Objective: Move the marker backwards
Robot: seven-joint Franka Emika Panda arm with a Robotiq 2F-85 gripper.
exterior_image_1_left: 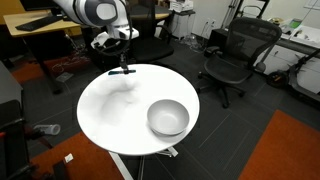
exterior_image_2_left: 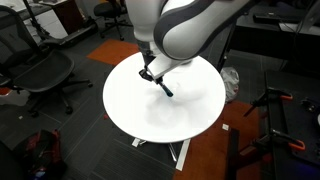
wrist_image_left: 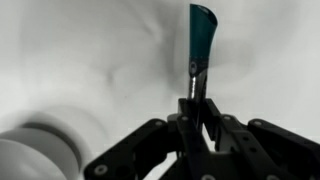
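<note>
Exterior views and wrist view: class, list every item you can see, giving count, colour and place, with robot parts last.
round table: one, white, mid-room.
metal bowl: one, white, on the table.
thin marker pen: one, dark and teal, between the jaws.
swivel office chairs: at least two, black, around the table.
carpet patches: at least two, orange, on the floor.
robot arm: one, white and black, over the table; jaws shut on the marker.

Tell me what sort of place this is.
Probably an office or lab: black mesh office chairs, a wooden desk at the back, and an orange-and-grey floor around the round white table.
</note>
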